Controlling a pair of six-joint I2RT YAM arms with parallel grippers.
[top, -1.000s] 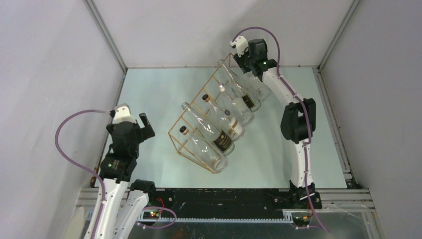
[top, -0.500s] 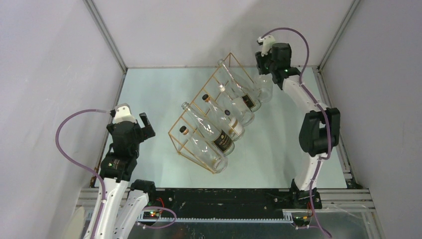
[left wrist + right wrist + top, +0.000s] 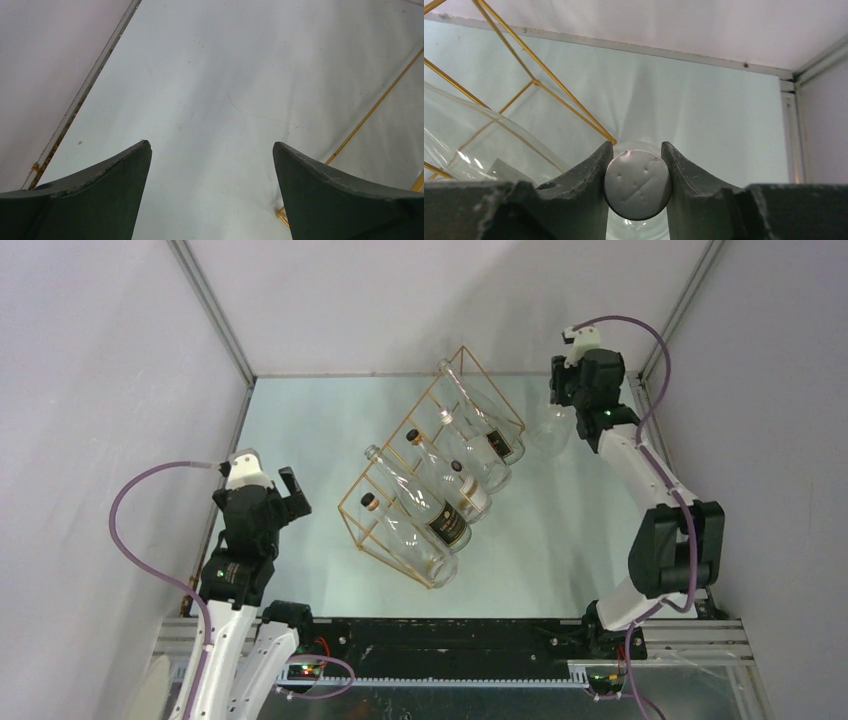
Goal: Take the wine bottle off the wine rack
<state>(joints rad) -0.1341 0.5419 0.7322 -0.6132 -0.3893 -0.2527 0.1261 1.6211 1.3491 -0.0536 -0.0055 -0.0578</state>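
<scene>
Your right gripper [image 3: 638, 150] is clamped on the grey cap of the clear wine bottle [image 3: 553, 428], at the table's far right. The bottle sits outside the gold wire wine rack [image 3: 493, 387], just right of its far end; table contact cannot be confirmed. Other bottles [image 3: 447, 528] lie in the rack's cells. Your left gripper [image 3: 210, 147] hangs wide and empty, near left.

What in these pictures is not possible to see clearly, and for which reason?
Right wrist view: the grey round cap and the right end effector hide most of the clear glass bottle.
Top view: the dark labels on the racked bottles are too small to read.
Left wrist view: the right edge cuts off the gold wire rack.
</scene>
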